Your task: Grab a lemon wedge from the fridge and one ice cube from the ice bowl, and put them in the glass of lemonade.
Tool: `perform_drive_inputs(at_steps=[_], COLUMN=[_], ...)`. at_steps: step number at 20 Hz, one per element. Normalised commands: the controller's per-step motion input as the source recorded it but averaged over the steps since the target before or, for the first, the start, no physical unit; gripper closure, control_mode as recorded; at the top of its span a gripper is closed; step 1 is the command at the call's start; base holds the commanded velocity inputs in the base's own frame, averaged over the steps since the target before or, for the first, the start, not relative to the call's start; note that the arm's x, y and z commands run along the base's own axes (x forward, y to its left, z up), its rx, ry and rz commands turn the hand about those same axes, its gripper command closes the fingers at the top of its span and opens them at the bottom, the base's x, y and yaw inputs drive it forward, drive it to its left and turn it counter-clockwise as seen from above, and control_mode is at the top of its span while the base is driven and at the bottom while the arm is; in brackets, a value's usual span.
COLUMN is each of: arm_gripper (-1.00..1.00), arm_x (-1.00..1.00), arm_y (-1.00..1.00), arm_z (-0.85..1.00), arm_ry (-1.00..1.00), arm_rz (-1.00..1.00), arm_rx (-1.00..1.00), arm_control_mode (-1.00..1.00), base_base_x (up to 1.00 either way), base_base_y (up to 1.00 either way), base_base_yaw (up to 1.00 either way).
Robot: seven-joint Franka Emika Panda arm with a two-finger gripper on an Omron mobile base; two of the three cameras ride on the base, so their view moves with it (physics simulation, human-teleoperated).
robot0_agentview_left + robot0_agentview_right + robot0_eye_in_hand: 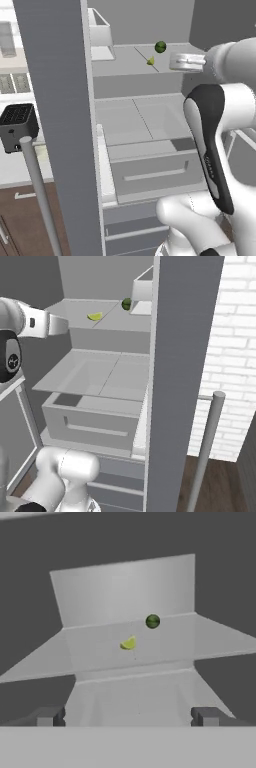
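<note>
- At the far left of the left base view, one black boxy toaster [18, 125] sits on a pale counter beyond the open door, well apart from the work.
- Next comes the tall matte grey fridge [57, 100], its door swung wide with a slim vertical bar handle [40, 195] in front; inside are pale grey shelves and a lower drawer [155, 172].
- On the upper shelf [125, 62] lies one tiny pale yellow-green lemon wedge [150, 61], out in the open, well back from the shelf's front edge.
- Just beside it, further back, rests one small dark green round fruit [160, 47], apart from the wedge and not touching it.
- To the right, at shelf height, the white two-finger gripper [181, 62] hovers near the wedge but short of it; in the hand view its dark fingertips [50, 716] stand spread wide with nothing between them.
- The wedge [129, 643] looks light, soft and likely slick on its cut faces, so I judge a gentle pinch across its flat sides, low near the shelf, safest; too hard a squeeze may crush it or squirt it away.
- Count: one wedge, one green fruit, one toaster, one gripper.
</note>
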Motion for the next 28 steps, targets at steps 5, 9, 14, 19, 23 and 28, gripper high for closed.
perform_drive_inputs(at_steps=[5,9,14,19,23,28], arm_gripper=[-1.0,-1.0,-1.0,-1.0,-1.0,-1.0], arm_x=[0.17,0.48,0.44,0.48,0.45,0.76], arm_y=[-0.11,0.0,0.0,0.0,0.0,0.0], arm_z=[0.36,-0.34,-0.52,-0.3,0.04,-0.01], arm_ry=[0.14,0.0,0.0,0.0,0.0,0.11], arm_rz=[0.0,0.0,0.0,0.0,0.0,0.0], arm_rx=[-0.01,0.0,0.0,0.0,0.0,-0.02], arm_control_mode=[-1.0,-1.0,-1.0,-1.0,-1.0,-1.0], base_base_x=[0.0,0.0,0.0,0.0,0.0,0.0], base_base_y=[0.0,0.0,0.0,0.0,0.0,0.0], base_base_yaw=[0.0,0.0,0.0,0.0,0.0,0.0])
